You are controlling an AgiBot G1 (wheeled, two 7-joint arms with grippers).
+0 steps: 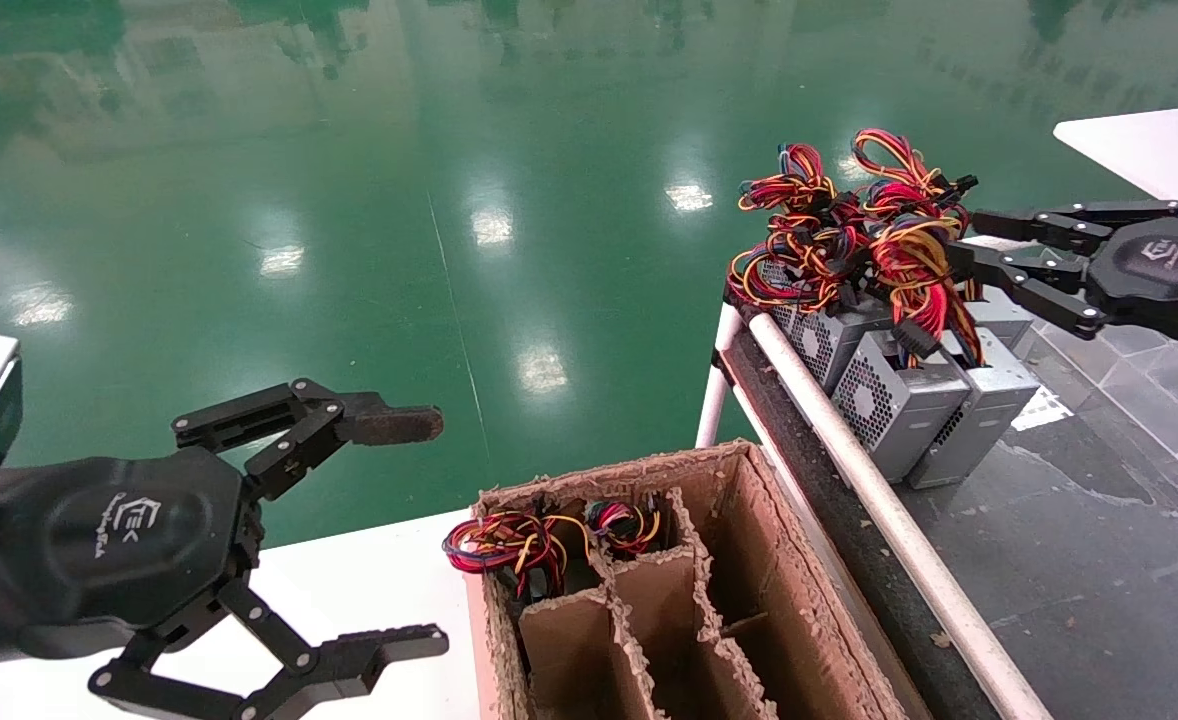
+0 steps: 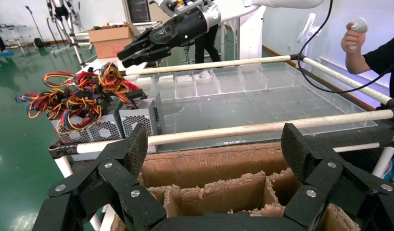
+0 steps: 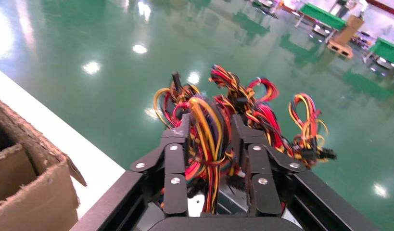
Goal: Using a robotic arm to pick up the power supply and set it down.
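The power supply [image 1: 984,405] lies on the dark conveyor bench [image 1: 1069,560] at its far-left corner, just behind the white rail [image 1: 879,500] that runs along the bench's left edge. It is one of at least four silver-grey boxes packed side by side and touching; it is the one farthest from the rail. Its long axis runs from the rail back across the bench, with the perforated vent end facing toward the rail and the near side. Its wire bundle [image 1: 914,235] of red, yellow, orange and black leads rises from the far end and tangles with the bundles of the neighbouring supplies [image 1: 854,370].

The right gripper [image 1: 979,255] reaches in from the bench's right side, above the boxes and level with the wires. In the right wrist view its two fingers [image 3: 174,159] stand narrowly apart with strands of the bundle [image 3: 211,139] running between them; whether they pinch the wires cannot be told. The metal case itself lies below the fingertips, untouched.

The left gripper [image 1: 419,525] hangs over the white table [image 1: 369,570] beside the cardboard box [image 1: 749,560], its fingers spread wide and holding nothing. The box, partitioned by cardboard dividers, stands against the bench's near-left edge and holds more wired units [image 1: 539,540] in its far compartments.
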